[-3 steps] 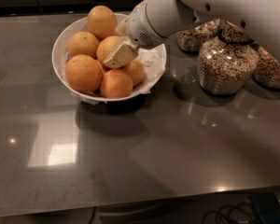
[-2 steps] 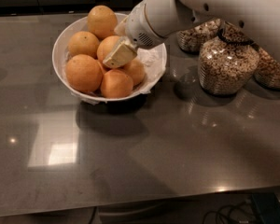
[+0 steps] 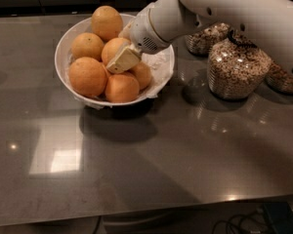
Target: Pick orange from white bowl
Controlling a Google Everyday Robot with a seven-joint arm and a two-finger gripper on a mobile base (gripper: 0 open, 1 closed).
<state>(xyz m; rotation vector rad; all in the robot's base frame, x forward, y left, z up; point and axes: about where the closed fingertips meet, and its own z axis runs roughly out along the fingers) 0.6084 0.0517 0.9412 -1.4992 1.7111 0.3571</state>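
Nearest us, the bare grey table (image 3: 136,179) fills the lower half of the frame. The bowl (image 3: 57,62) stands in the upper left, well apart from the jars (image 3: 237,67) at the right.

Along the bowl's near edge lie three fruits. The big deep-orange one (image 3: 88,76) is at the left, a smaller one (image 3: 121,87) at the front, and another (image 3: 140,74) sits just right of it, partly tucked under the arm.

Just above these, at the middle of the heap, is the gripper (image 3: 123,56). It comes in from the upper right, and its cream pad lies flat against the lower right side of the orange (image 3: 115,48). So the orange sits up and to the left of the pad, touching it, on top of the front fruits. It is round and has no long axis to line up with.

We cannot tell whether the gripper is clamped on this orange or merely resting on it, since the far side of the contact is hidden behind the wrist. We judge that the coming lift depends on that hidden side.

Farther back, another fruit (image 3: 87,45) sits at the left and the topmost one (image 3: 106,22) near the far rim. Both are close neighbours that a lift could nudge.
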